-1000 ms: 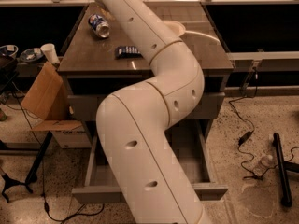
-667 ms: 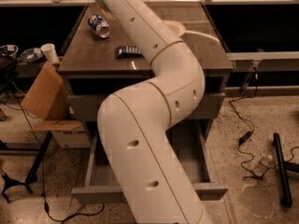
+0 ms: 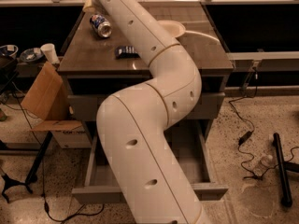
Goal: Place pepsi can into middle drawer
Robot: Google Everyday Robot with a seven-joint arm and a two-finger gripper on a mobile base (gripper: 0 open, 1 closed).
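Observation:
The pepsi can (image 3: 101,25) lies on its side on the dark cabinet top (image 3: 93,59), at the back left. Below a shut grey drawer front (image 3: 212,105), the middle drawer (image 3: 211,190) stands pulled out, its grey tray showing at the right. My thick white arm (image 3: 154,115) rises from the bottom of the view, bends over the drawer and runs up past the can's right side. It leaves the view at the top edge, but my gripper's fingers show just left of it, above the back of the cabinet.
A flat dark-blue packet (image 3: 126,52) lies on the top beside the arm, and a white plate (image 3: 172,28) sits behind it. A cardboard box (image 3: 44,94) and white cup (image 3: 49,52) stand at the left. Cables (image 3: 244,139) and a black pole (image 3: 280,169) lie on the floor at right.

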